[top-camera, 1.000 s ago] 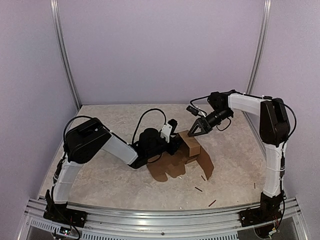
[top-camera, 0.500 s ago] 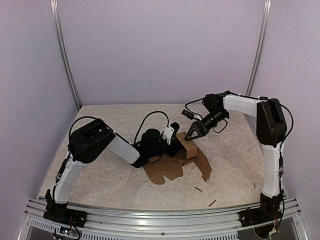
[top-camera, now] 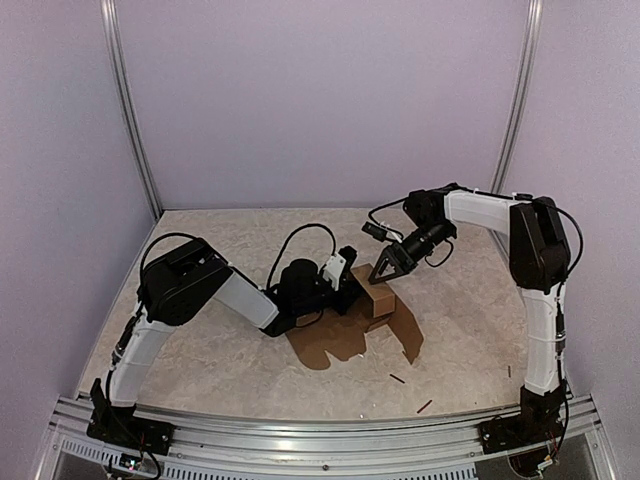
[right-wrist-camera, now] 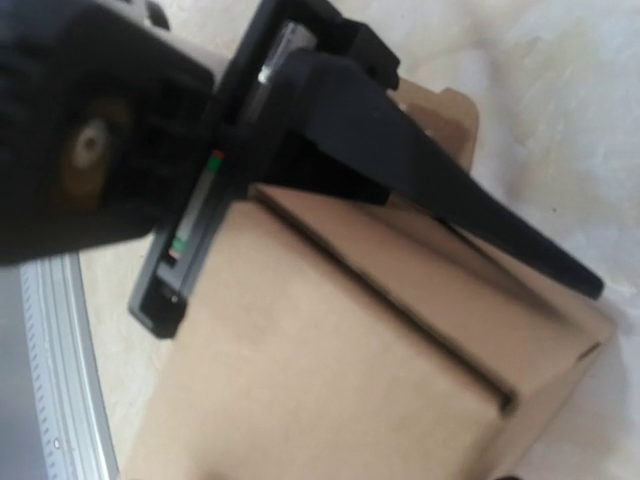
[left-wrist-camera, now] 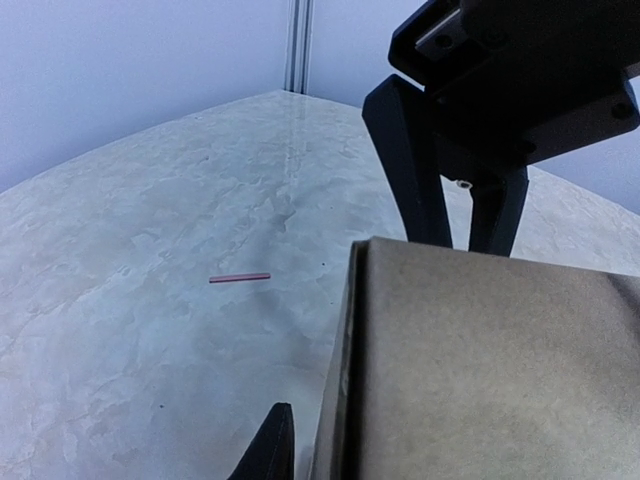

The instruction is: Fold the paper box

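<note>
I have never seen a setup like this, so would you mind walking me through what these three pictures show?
These are two robot arms bolted at the near edge of a table. The wide picture looks down from above and behind them. The other two come from a small camera on each wrist.

On the table lies a brown paper box. It is partly folded, with its remaining flaps spread flat. A few small sticks lie nearby.

The left gripper is on the box with one finger lying over its top. Whether it pinches the cardboard I cannot tell. The right gripper is open, with its tips at the box's far edge, and holds nothing.
</note>
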